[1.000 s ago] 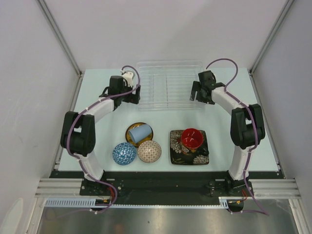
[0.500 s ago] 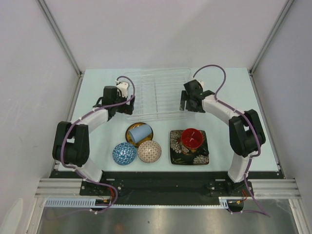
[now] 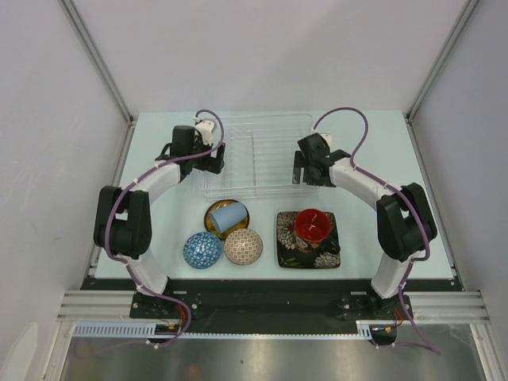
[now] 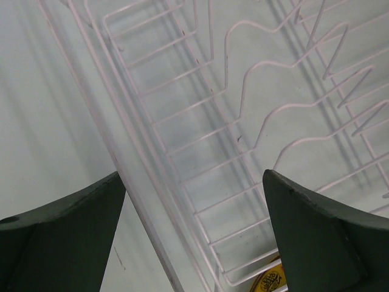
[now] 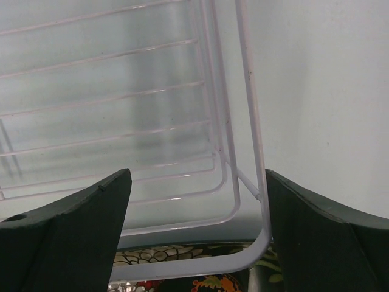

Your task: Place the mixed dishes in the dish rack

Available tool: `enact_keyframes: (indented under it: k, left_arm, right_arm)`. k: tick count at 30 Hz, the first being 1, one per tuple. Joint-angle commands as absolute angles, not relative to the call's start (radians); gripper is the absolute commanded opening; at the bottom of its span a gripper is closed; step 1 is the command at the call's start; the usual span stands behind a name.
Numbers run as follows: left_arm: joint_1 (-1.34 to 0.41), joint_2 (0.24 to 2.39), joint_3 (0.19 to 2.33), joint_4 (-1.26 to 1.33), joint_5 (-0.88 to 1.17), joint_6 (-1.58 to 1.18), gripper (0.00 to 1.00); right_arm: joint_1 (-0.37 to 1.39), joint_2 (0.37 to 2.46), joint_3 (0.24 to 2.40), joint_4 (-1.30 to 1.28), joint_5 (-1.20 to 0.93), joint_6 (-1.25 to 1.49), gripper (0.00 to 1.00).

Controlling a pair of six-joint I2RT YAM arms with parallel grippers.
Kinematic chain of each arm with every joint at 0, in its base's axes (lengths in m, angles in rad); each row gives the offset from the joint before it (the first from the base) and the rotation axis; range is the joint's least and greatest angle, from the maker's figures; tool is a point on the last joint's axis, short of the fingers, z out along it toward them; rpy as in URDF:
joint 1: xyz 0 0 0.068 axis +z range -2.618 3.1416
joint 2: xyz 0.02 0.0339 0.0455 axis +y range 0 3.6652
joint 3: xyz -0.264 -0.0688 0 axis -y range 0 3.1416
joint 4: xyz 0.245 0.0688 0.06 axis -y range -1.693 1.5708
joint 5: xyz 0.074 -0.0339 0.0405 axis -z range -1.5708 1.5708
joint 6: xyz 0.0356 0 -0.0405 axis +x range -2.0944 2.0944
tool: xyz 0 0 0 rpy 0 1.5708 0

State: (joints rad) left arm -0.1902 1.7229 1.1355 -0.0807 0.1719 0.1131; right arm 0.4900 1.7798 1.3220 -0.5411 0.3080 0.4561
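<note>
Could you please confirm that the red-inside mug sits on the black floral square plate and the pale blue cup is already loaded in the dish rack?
One detail is wrong: the pale blue cup is not in the dish rack. It lies on its side on the small yellow plate, as the top external view shows. The red-inside mug does sit on the black floral square plate.

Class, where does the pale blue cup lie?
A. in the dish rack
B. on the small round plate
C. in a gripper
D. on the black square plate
B: the pale blue cup lies on its side on the small round plate.
</note>
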Motion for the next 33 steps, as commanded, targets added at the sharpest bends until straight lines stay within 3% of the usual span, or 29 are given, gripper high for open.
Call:
enact_keyframes:
  k: [1,5,15,28,33]
  left_arm:
    - [-0.201,1.759,1.253,-0.110,0.219,0.104,1.00]
    - [-0.202,1.753,1.261,-0.104,0.255,0.097,1.00]
    - [-0.235,1.792,1.337,-0.118,0.299,0.071,1.00]
    - [-0.143,1.689,1.445,-0.245,0.258,0.098,1.00]
    - [-0.081,1.535,1.404,-0.380,0.339,0.124,1.00]
  right_arm:
    - [0.500,1.732,1.310,-0.569,0.362,0.465,0.94]
    - [0.480,1.720,1.312,-0.535,0.380,0.446,0.99]
    - [0.408,1.674,1.315,-0.511,0.337,0.436,0.99]
    - [0.535,1.494,1.318,-0.511,0.414,0.347,0.98]
    - [0.635,1.424,1.342,-0.535,0.145,0.267,0.96]
